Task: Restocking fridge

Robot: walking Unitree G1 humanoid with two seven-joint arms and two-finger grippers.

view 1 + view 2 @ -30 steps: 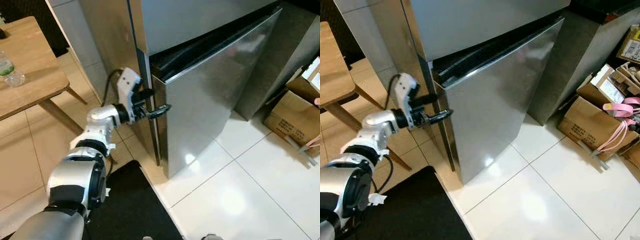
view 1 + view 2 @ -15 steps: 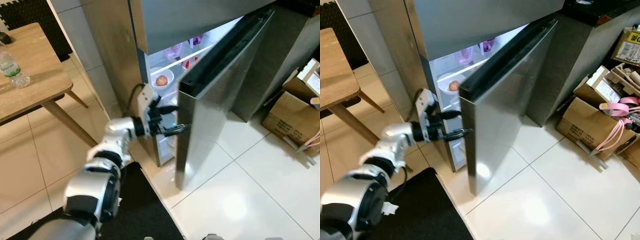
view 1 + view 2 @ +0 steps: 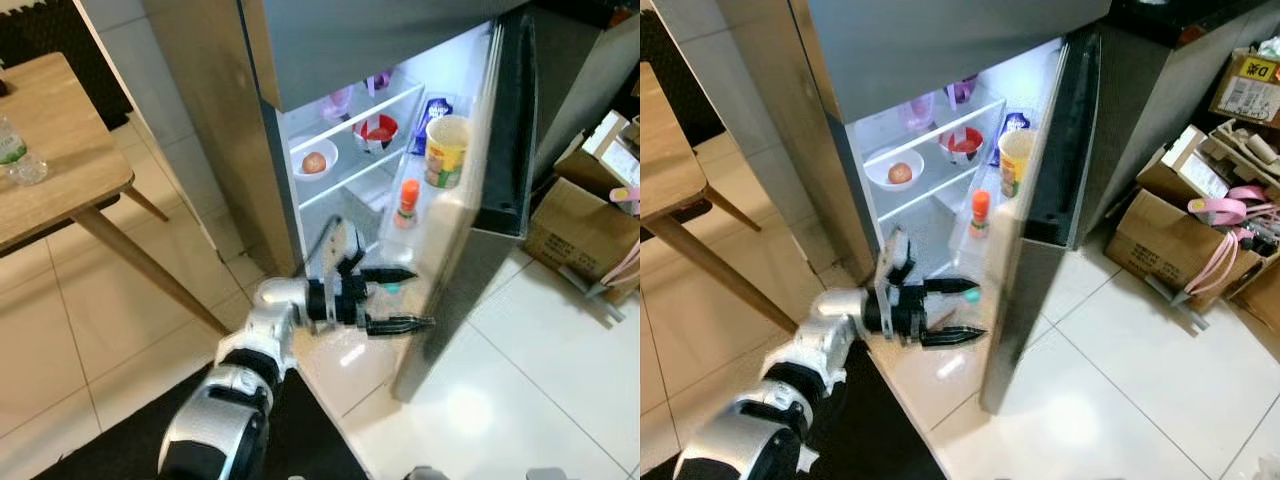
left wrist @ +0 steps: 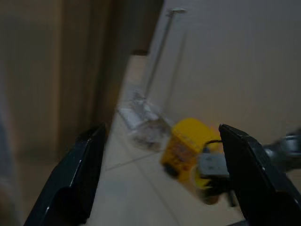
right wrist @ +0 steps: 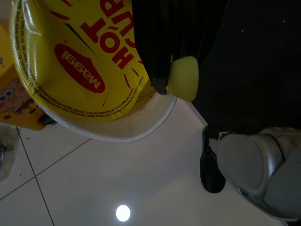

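Note:
The fridge's lower door [image 3: 470, 280] stands wide open, hinged on the right. My left gripper [image 3: 420, 298] hovers open in front of the lowest shelf, just left of the door, holding nothing. Its fingers [image 4: 75, 174] are spread in the blurred left wrist view. On the shelves sit a white bowl with a round fruit [image 3: 314, 161] and a red bowl [image 3: 380, 130]. The door rack holds a yellow cup [image 3: 446, 150] and an orange-capped bottle [image 3: 407, 200]. Low beside my foot, my right gripper [image 5: 162, 70] is shut on a yellow Maggi noodle cup [image 5: 80, 70].
A wooden table [image 3: 60, 190] with a water bottle [image 3: 15, 155] stands to the left. Cardboard boxes [image 3: 590, 225] crowd the floor on the right, behind the door. A black mat [image 3: 130, 440] lies under me. White tiles [image 3: 500, 400] stretch ahead on the right.
The lower door has swung from almost shut to wide open. My left gripper has come off the door's edge and dropped lower, in front of the fridge.

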